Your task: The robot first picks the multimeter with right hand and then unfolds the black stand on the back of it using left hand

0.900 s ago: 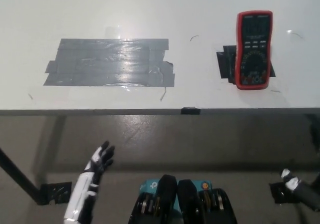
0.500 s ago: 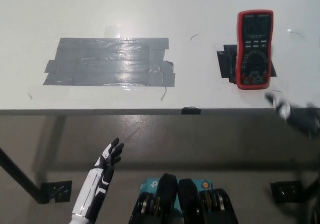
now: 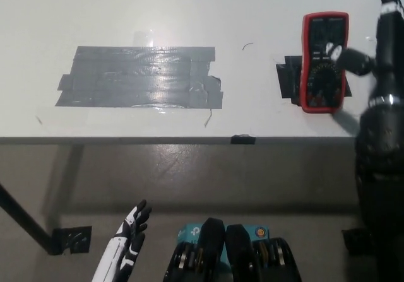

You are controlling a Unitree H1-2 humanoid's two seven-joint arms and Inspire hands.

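The red multimeter (image 3: 323, 61) with its black face up lies flat on the white table (image 3: 189, 17), at the right, on a patch of black tape (image 3: 289, 80). My black right hand (image 3: 380, 48) is raised along the picture's right edge, right beside the multimeter. Its thumb (image 3: 348, 58) reaches over the meter's right side, and the rest of the hand is partly cut off by the frame. It holds nothing. My white left hand (image 3: 131, 230) rests low at the lower left, below the table's front edge, open with fingers spread.
A wide patch of grey tape (image 3: 139, 77) covers the table's left middle. The table's front edge (image 3: 189, 141) runs across the picture, with a small black clip (image 3: 243, 139) on it. A dark table leg (image 3: 25, 225) and the floor show below.
My right arm has swung up from the lower right to the multimeter's right side, its thumb now over the meter. The left hand has sunk a little. The multimeter has not moved.
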